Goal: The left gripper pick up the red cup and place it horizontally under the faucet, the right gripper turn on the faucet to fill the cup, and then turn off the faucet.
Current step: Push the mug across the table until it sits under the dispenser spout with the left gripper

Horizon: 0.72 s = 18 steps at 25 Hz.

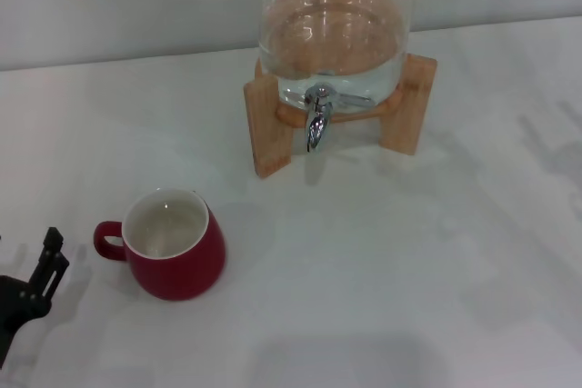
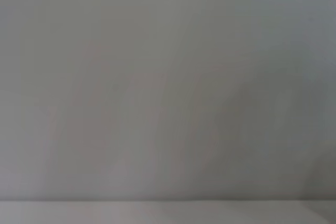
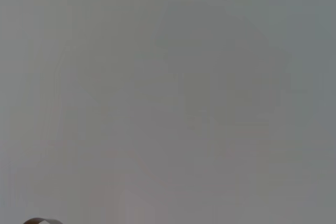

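Note:
The red cup (image 1: 175,252) stands upright on the white table (image 1: 391,279) at the near left, its off-white inside showing and its small loop handle pointing left. Only part of my left gripper (image 1: 45,261) shows, low at the head view's left edge, a short way left of the cup's handle and apart from it. The chrome faucet (image 1: 317,120) points down from the front of the clear glass dispenser (image 1: 332,34) on its wooden stand (image 1: 271,129), at the far centre. Nothing stands under the spout. My right gripper is out of view. Both wrist views show almost only plain grey surface.
The dispenser holds a shallow layer of water. The stand's two front legs flank the spout. A pale wall runs behind the table. A small dark curved edge (image 3: 42,221) shows at the border of the right wrist view.

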Each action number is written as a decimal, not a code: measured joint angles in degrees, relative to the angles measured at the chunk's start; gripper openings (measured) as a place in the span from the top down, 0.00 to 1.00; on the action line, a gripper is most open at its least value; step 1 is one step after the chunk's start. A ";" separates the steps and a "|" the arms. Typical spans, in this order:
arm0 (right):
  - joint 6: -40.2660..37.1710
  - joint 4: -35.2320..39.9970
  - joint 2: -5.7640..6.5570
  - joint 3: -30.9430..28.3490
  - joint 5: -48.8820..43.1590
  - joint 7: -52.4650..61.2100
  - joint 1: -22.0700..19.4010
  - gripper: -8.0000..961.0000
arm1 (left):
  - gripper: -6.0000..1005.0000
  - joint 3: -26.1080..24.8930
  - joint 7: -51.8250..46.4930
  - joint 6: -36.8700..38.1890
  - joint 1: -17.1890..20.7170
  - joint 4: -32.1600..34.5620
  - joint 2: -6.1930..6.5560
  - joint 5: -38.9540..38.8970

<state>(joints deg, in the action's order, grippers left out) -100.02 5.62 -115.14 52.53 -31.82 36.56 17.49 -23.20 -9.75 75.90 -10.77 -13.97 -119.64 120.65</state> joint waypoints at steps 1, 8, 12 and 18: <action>0.00 0.03 0.00 0.01 0.00 0.00 0.00 0.22 | 0.20 0.04 0.00 -0.17 0.02 -0.06 0.00 0.09; -0.01 0.15 0.00 0.02 0.00 0.00 -0.06 0.22 | 0.20 1.49 0.00 -0.66 0.10 -0.35 0.02 0.22; -0.25 0.18 0.00 0.02 0.00 0.00 -0.15 0.22 | 0.20 2.19 0.00 -0.67 0.15 -0.36 0.02 0.22; -0.94 0.13 0.00 0.02 0.00 0.00 -0.18 0.22 | 0.20 2.66 0.19 -1.01 0.14 -0.36 -0.06 0.21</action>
<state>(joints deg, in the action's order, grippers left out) -100.95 5.75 -115.14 52.55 -31.82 36.56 17.31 -20.54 -9.56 74.89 -10.63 -14.32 -119.69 120.87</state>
